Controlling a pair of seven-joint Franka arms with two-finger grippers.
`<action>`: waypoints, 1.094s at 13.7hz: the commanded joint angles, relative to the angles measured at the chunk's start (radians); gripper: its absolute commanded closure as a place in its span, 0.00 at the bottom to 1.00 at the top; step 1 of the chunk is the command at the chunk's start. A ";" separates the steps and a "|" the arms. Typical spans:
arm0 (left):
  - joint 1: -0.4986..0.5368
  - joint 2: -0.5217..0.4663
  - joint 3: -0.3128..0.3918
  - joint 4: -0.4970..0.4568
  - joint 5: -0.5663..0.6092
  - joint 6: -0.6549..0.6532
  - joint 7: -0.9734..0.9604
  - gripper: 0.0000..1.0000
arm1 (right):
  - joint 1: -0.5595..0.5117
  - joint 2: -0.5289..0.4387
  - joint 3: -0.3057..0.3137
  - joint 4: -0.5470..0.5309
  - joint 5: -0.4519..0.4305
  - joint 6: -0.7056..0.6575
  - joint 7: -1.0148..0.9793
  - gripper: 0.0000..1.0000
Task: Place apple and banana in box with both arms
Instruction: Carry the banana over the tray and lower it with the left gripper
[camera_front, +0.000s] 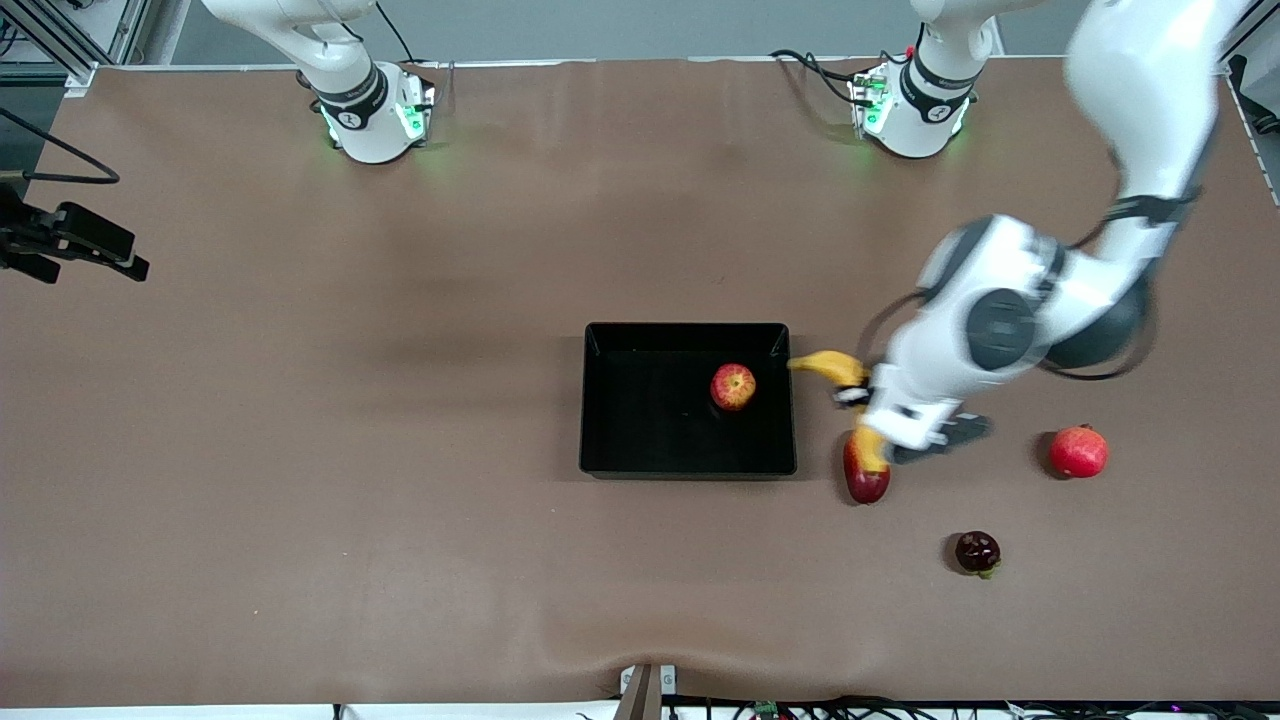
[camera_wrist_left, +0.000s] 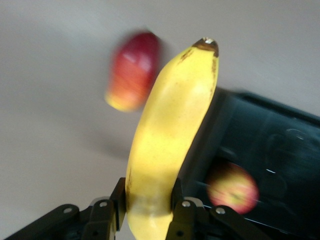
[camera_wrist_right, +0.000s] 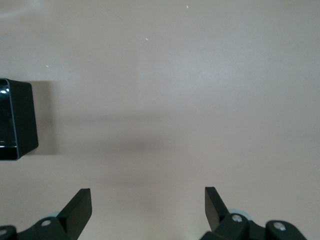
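Note:
The yellow banana (camera_front: 830, 366) is clamped between the fingers of my left gripper (camera_front: 858, 398), which is shut on it. It hangs over the table beside the black box (camera_front: 690, 328), at the wall toward the left arm's end. In the left wrist view the banana (camera_wrist_left: 170, 125) runs out from the gripper (camera_wrist_left: 148, 194), with the box (camera_wrist_left: 285, 125) beside it. The red-yellow apple (camera_front: 733, 386) lies inside the box, and shows as the apple (camera_wrist_left: 232, 187) in that wrist view. My right gripper (camera_front: 125, 258) waits over the right arm's end of the table. It is the open gripper (camera_wrist_right: 147, 194), with nothing between its fingers.
A red-yellow mango-shaped fruit (camera_front: 866, 478) lies just under the banana's lower tip. A plain red round fruit (camera_front: 1078, 451) and a dark round fruit (camera_front: 977, 552) sit toward the left arm's end. One end of the box (camera_wrist_right: 17, 120) shows in the right wrist view.

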 joint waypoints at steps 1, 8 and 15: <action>-0.155 0.113 0.043 0.134 0.003 -0.005 -0.144 1.00 | -0.024 -0.042 0.015 -0.031 -0.007 -0.033 0.046 0.00; -0.439 0.202 0.226 0.180 -0.005 0.182 -0.298 1.00 | -0.048 -0.131 0.045 -0.125 -0.012 -0.038 0.137 0.00; -0.501 0.298 0.227 0.193 -0.005 0.274 -0.310 1.00 | -0.039 -0.125 0.042 -0.157 -0.058 0.035 0.047 0.00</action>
